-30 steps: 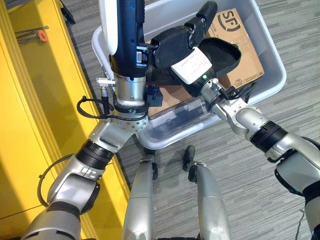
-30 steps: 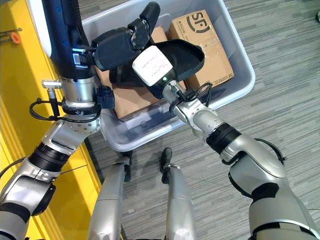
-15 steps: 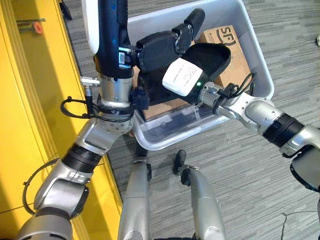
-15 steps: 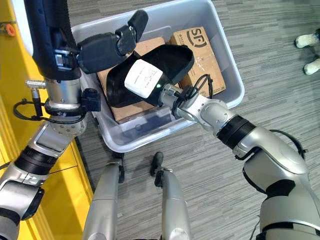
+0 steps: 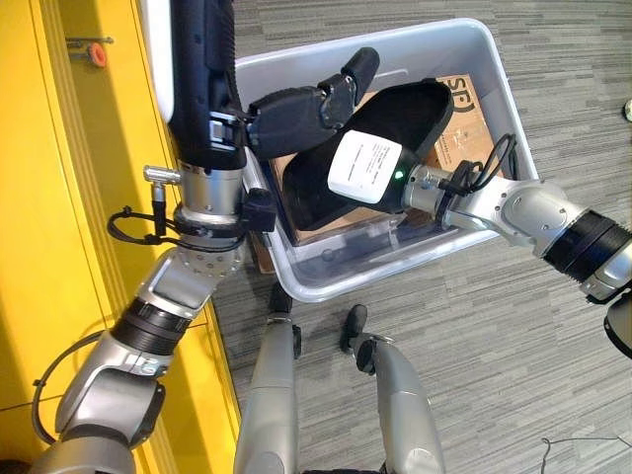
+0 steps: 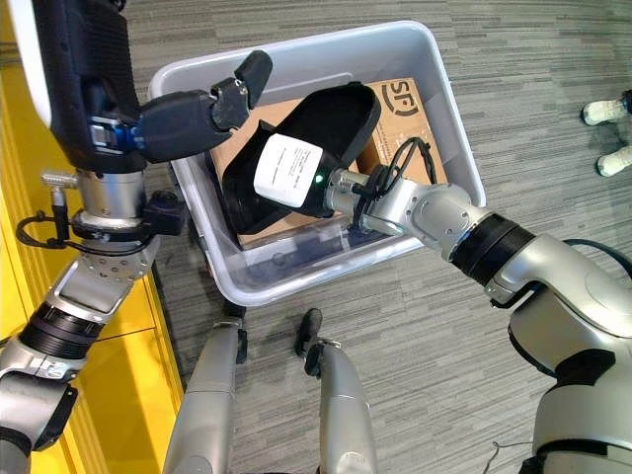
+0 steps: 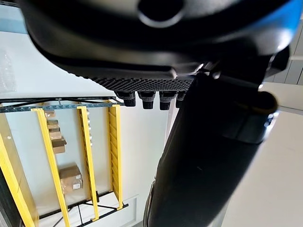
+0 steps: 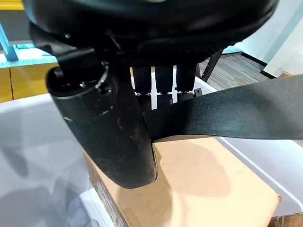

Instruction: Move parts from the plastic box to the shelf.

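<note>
Below, right hand [image 6: 346,188] pinching black part [image 6: 296,148] over plastic box [image 6: 434,69], left hand [image 5: 296,104] apparently relaxed above.

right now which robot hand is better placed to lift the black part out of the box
Right. The right robot hand is already closed on the black part above the cardboard boxes in the plastic box; the left robot hand is raised beside it.

Grey striped carpet floor [image 5: 474,326] carries the grey plastic box [image 5: 395,267], which stands just beside the yellow shelf [image 5: 59,247]. Two cardboard boxes [image 6: 405,109] lie side by side inside the plastic box.
</note>
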Available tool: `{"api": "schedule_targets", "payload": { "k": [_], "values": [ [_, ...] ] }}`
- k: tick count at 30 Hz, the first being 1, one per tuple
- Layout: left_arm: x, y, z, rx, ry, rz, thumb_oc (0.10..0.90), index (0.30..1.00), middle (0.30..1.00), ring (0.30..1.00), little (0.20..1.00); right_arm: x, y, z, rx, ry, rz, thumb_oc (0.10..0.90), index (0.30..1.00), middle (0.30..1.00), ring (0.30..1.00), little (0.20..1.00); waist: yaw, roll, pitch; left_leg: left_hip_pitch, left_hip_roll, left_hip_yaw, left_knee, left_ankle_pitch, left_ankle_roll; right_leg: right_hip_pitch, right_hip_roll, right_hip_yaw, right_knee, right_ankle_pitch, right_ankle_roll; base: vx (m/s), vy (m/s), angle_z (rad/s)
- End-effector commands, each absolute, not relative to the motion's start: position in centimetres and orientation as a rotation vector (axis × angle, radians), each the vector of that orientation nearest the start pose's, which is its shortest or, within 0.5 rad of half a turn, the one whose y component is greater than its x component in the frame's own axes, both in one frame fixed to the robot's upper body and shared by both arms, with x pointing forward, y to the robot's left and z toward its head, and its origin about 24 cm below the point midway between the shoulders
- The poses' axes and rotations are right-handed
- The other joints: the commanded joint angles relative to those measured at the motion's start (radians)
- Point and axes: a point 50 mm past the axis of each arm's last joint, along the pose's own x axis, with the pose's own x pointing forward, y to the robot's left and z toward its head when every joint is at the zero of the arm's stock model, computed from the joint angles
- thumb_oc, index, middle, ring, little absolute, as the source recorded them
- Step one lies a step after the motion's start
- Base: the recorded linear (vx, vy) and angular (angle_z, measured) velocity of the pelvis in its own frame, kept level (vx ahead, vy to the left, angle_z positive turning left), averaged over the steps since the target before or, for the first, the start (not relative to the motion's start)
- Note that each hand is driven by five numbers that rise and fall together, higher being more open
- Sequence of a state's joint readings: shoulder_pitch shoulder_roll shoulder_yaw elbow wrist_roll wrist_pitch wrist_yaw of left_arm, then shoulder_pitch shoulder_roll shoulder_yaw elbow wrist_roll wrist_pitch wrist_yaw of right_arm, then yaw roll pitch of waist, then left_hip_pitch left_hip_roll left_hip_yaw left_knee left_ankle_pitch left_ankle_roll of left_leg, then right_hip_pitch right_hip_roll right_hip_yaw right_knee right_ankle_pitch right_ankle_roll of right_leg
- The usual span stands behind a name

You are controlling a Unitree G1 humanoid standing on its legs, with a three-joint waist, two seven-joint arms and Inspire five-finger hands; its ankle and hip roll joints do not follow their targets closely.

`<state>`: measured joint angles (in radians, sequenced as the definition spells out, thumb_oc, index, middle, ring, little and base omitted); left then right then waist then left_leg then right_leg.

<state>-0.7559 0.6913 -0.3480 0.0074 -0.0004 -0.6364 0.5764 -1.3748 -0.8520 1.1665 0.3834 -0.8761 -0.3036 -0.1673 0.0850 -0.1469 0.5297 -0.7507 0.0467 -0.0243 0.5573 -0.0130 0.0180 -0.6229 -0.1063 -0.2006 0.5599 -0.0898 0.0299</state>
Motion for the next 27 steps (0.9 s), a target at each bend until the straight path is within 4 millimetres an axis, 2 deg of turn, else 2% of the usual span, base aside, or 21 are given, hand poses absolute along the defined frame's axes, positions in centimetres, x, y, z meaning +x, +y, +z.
{"api": "schedule_targets", "payload": {
  "k": [1, 5, 6, 7, 9, 10, 11, 12, 13, 17, 20, 21, 23, 27],
  "values": [
    [23.3, 14.1, 31.7, 0.19, -1.64, -0.161, 0.9, 1.0, 1.0, 1.0, 1.0, 33.7, -9.2, 31.3, -2.186, -1.189, 0.33, 0.4, 0.3, 0.3, 0.3, 0.3, 0.052, -0.043, -0.01, 0.158, -0.039, 0.097, -0.086, -0.152, 0.017, 0.072, 0.082, -0.027, 0.061, -0.094, -0.014, 0.02, -0.053, 0.04],
    [23.3, 14.3, 31.7, 0.185, -1.624, -0.183, 0.9, 1.0, 1.0, 1.0, 1.0, 34.1, -10.0, 31.2, -2.14, -1.111, 0.34, 0.4, 0.3, 0.3, 0.3, 0.3, 0.06, -0.046, -0.01, 0.154, -0.042, 0.081, -0.078, -0.153, 0.017, 0.076, 0.084, -0.025, 0.077, -0.106, -0.022, 0.02, -0.079, 0.03],
    [23.2, 14.3, 31.8, 0.186, -1.624, -0.207, 0.9, 1.0, 1.0, 1.0, 1.0, 34.3, -10.5, 31.3, -2.136, -1.085, 0.328, 0.4, 0.3, 0.3, 0.3, 0.3, 0.058, -0.043, -0.01, 0.132, -0.047, 0.063, -0.079, -0.127, 0.024, 0.061, 0.087, -0.014, 0.083, -0.093, -0.034, 0.0, -0.194, 0.04],
    [23.2, 14.2, 31.8, 0.186, -1.614, -0.242, 0.9, 1.0, 1.0, 1.0, 1.0, 34.5, -11.2, 31.1, -2.132, -1.049, 0.322, 0.4, 0.3, 0.3, 0.3, 0.3, 0.05, -0.035, -0.01, 0.125, -0.059, 0.025, -0.064, -0.13, 0.033, 0.042, 0.095, 0.035, 0.113, -0.094, -0.032, 0.03, -0.309, 0.14],
    [23.3, 13.5, 31.9, 0.171, -1.59, -0.331, 0.9, 1.0, 1.0, 1.0, 1.0, 35.1, -12.9, 30.5, -2.091, -0.968, 0.284, 0.4, 0.3, 0.3, 0.3, 0.3, 0.002, -0.001, -0.01, 0.109, -0.087, -0.048, -0.034, -0.147, 0.052, -0.027, 0.125, 0.179, 0.18, -0.083, -0.012, 0.11, -0.383, 0.65],
    [23.3, 13.3, 31.9, 0.166, -1.589, -0.347, 0.9, 1.0, 1.0, 1.0, 1.0, 35.2, -13.2, 30.3, -2.08, -0.956, 0.276, 0.4, 0.3, 0.3, 0.3, 0.3, -0.008, 0.004, -0.01, 0.105, -0.092, -0.059, -0.032, -0.15, 0.053, -0.035, 0.131, 0.204, 0.181, -0.08, -0.009, 0.06, -0.416, 1.71],
    [23.3, 12.6, 32.0, 0.16, -1.592, -0.387, 0.9, 1.0, 1.0, 1.0, 1.0, 35.5, -14.0, 29.6, -2.083, -0.92, 0.276, 0.4, 0.3, 0.3, 0.3, 0.3, -0.036, 0.013, -0.01, 0.099, -0.108, -0.085, -0.036, -0.158, 0.05, -0.019, 0.136, 0.253, 0.136, -0.076, 0.001, 0.01, -0.313, 1.65],
    [23.2, 12.5, 32.1, 0.162, -1.599, -0.398, 0.9, 1.0, 1.0, 1.0, 1.0, 35.6, -14.4, 29.4, -2.085, -0.913, 0.268, 0.4, 0.3, 0.3, 0.3, 0.3, -0.04, 0.006, -0.01, 0.093, -0.112, -0.088, -0.043, -0.151, 0.045, -0.009, 0.131, 0.259, 0.088, -0.058, 0.007, -0.04, -0.397, 2.0],
    [23.0, 12.3, 32.2, 0.159, -1.604, -0.405, 0.9, 1.0, 1.0, 1.0, 1.0, 35.8, -15.3, 28.8, -2.088, -0.908, 0.253, 0.4, 0.3, 0.3, 0.3, 0.3, -0.04, 0.001, -0.01, 0.092, -0.109, -0.094, -0.06, -0.138, 0.035, 0.007, 0.115, 0.249, 0.022, -0.029, 0.02, -0.06, -0.23, 1.28],
    [23.0, 12.2, 32.2, 0.164, -1.614, -0.382, 0.9, 1.0, 1.0, 1.0, 1.0, 35.7, -15.5, 28.8, -2.113, -0.934, 0.247, 0.4, 0.3, 0.3, 0.3, 0.3, -0.029, 0.002, -0.01, 0.076, -0.087, -0.081, -0.085, -0.115, 0.027, -0.016, 0.099, 0.192, 0.032, -0.031, 0.02, -0.05, -0.144, 0.58],
    [22.9, 12.1, 32.2, 0.191, -1.608, -0.364, 0.9, 1.0, 1.0, 1.0, 1.0, 35.4, -15.5, 28.9, -2.106, -0.976, 0.254, 0.4, 0.3, 0.3, 0.3, 0.3, -0.023, -0.005, -0.01, 0.065, -0.078, -0.08, -0.081, -0.112, 0.019, -0.023, 0.108, 0.165, 0.061, -0.059, 0.001, 0.03, -0.154, -0.19],
    [22.9, 12.2, 32.1, 0.196, -1.6, -0.363, 0.9, 1.0, 1.0, 1.0, 1.0, 35.1, -15.2, 29.1, -2.104, -0.99, 0.28, 0.4, 0.3, 0.3, 0.3, 0.3, -0.017, -0.011, -0.01, 0.062, -0.076, -0.084, -0.071, -0.117, 0.013, -0.02, 0.111, 0.149, 0.088, -0.091, -0.013, 0.01, -0.139, -0.02],
    [22.9, 12.5, 32.1, 0.196, -1.587, -0.363, 0.9, 1.0, 1.0, 1.0, 1.0, 34.6, -15.0, 29.1, -2.124, -1.015, 0.308, 0.4, 0.3, 0.3, 0.3, 0.3, -0.011, -0.015, -0.01, 0.057, -0.069, -0.087, -0.071, -0.11, 0.004, -0.018, 0.111, 0.131, 0.11, -0.114, -0.026, 0.05, -0.161, -0.01],
    [22.9, 12.8, 32.2, 0.208, -1.568, -0.378, 0.9, 1.0, 1.0, 1.0, 1.0, 34.1, -14.4, 29.3, -2.12, -1.042, 0.333, 0.4, 0.3, 0.3, 0.3, 0.3, 0.001, -0.018, -0.01, 0.049, -0.053, -0.092, -0.074, -0.091, -0.008, -0.02, 0.106, 0.106, 0.141, -0.145, -0.047, 0.04, -0.143, 0.19]
  ]
}}
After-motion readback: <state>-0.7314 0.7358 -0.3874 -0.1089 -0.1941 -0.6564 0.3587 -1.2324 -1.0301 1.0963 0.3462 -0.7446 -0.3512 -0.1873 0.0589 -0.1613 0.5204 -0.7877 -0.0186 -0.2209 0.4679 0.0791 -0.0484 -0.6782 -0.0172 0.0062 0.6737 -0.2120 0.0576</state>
